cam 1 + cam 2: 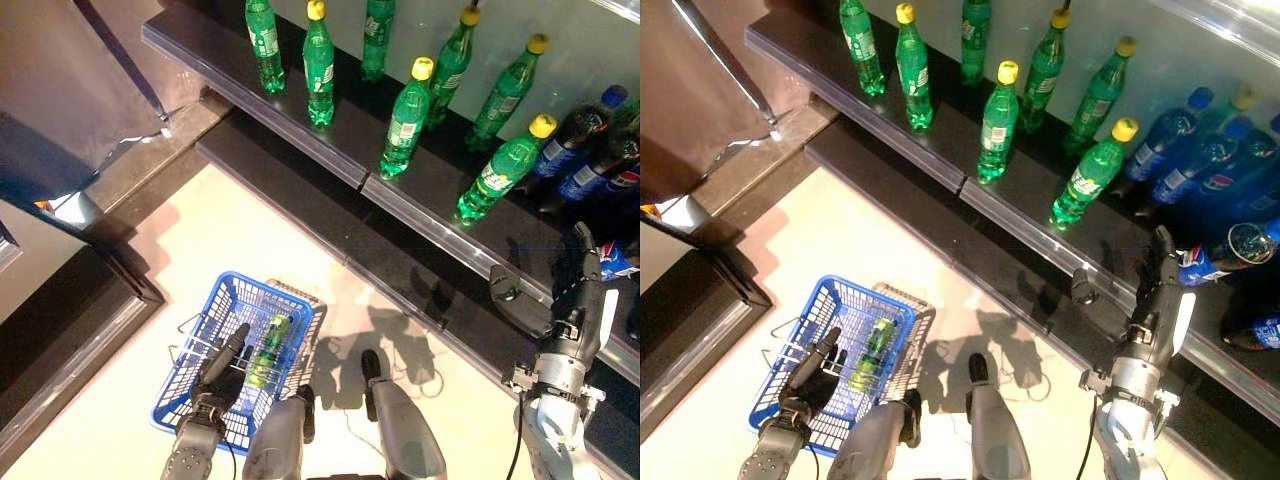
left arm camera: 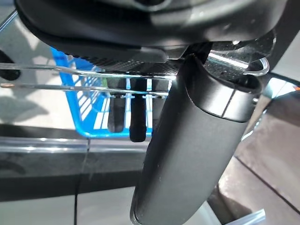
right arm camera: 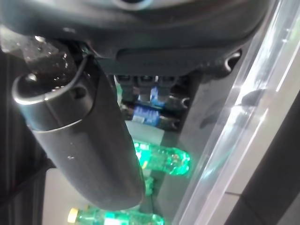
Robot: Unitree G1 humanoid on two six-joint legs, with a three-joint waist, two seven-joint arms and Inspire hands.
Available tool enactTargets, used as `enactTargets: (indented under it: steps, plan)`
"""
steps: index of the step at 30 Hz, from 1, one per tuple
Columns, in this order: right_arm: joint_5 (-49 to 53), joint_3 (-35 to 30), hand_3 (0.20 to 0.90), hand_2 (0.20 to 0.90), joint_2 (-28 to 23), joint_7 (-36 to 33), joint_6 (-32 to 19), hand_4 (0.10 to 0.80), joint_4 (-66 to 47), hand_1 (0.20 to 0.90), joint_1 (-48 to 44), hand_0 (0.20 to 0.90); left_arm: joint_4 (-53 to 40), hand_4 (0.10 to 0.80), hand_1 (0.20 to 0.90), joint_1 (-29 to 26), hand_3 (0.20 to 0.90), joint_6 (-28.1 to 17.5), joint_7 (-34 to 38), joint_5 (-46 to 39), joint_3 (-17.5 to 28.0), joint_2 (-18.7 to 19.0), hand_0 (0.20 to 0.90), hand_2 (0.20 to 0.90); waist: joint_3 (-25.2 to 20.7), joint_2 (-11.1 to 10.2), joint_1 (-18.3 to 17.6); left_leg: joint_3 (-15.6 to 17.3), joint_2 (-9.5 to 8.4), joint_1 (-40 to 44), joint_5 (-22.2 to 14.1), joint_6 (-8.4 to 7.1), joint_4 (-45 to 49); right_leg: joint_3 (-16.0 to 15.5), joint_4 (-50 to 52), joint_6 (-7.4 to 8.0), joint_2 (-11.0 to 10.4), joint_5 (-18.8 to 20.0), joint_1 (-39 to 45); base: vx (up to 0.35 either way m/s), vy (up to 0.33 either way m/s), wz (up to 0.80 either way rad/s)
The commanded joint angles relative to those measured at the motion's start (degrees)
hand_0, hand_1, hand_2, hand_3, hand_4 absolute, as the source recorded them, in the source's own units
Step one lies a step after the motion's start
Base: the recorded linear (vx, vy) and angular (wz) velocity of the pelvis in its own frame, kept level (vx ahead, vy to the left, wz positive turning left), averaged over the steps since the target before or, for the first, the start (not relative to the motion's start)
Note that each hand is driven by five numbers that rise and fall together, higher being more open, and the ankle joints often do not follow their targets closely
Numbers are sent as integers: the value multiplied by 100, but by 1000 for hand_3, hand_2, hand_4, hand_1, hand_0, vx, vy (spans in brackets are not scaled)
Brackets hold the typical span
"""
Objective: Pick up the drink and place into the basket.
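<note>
At the shelf edge, head views: the right hand (image 1: 1155, 300) reached up beside a blue-labelled bottle (image 1: 1215, 255) standing upright on the shelf (image 1: 970, 190).
Basket, head views: the blue basket (image 1: 205, 310) hung from the left hand (image 1: 225, 365); one green bottle (image 1: 268, 345) already lay inside it.
Stock, head views: the green bottles (image 1: 405, 120) stood upright with yellow caps, smooth clear plastic, tapering to the neck; the dark cola bottles (image 1: 1175, 130) stood further right.
Left wrist view: the fingers (image 2: 136, 117) were curled round the thin wire handle (image 2: 79, 86), clenched on it; blue lattice wall beyond.
Right wrist view: the fingers (image 3: 140, 89) pointed toward the blue label (image 3: 145, 115); they were not gripping it.
Technique, judged: the hand should close round the bottle's cylindrical body, not the label end, since slick plastic may roll.
Technique, judged: the basket should be kept level while the bottle is lowered in lengthwise.
</note>
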Motion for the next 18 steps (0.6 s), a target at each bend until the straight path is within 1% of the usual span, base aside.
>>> enactTargets:
  steps: [1,4,10,14,18]
  plan:
    - [-103,-50,900,900,-255,-250,-465,800,-450,900,-253,900,-969,100,300,117,200,-472,-366,-270,416,756,300,300,-688,-55,125,-432,-427,-867,451,-66,101,-132,229,458,87,-560,78,-129,-15,2]
    - [-59,98,900,900,-232,-455,-486,800,-409,900,-462,900,-924,100,300,-69,200,-587,-333,-331,388,798,300,300,-618,-62,157,-448,-435,-1066,439,-58,118,-117,209,483,136,-564,-86,-125,-30,2]
    - [292,308,900,900,-125,-711,-747,800,-174,900,-813,900,-752,100,300,-365,200,-826,-407,-384,332,889,300,300,-503,-114,201,-451,-403,-1385,403,-44,140,-114,117,484,233,-561,-296,-104,-43,3]
    - [440,302,900,900,-21,-738,-937,800,43,900,-1003,900,-563,100,300,-527,200,-907,-513,-407,357,914,300,300,-440,-146,217,-453,-395,-1499,406,-43,93,-142,17,460,260,-543,-364,-61,-25,2]
    - [442,208,900,900,-54,-779,-955,800,72,900,-1214,900,-499,100,300,-688,200,-938,-512,-404,367,942,300,300,-354,-159,224,-458,-387,-1560,442,-48,18,-160,-65,425,270,-507,-413,-49,-14,0]
